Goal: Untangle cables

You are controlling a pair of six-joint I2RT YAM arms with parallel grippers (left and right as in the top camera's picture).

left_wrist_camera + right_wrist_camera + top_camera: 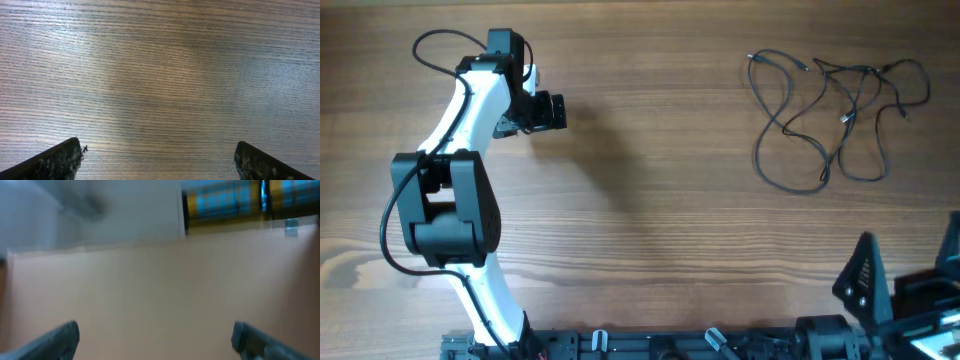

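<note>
Tangled cables (844,118) (upper right)

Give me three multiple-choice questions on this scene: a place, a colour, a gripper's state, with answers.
1. Where do the cables lie in the overhead view? A) upper right B) centre C) lower left
2. What colour are the cables? A) white B) black C) red
3. The left gripper is: A) shut on a cable B) shut, empty C) open, empty
Answers: 1 A, they sprawl there; 2 B, thin black cords; 3 C, jaws wide apart over bare wood.
</note>
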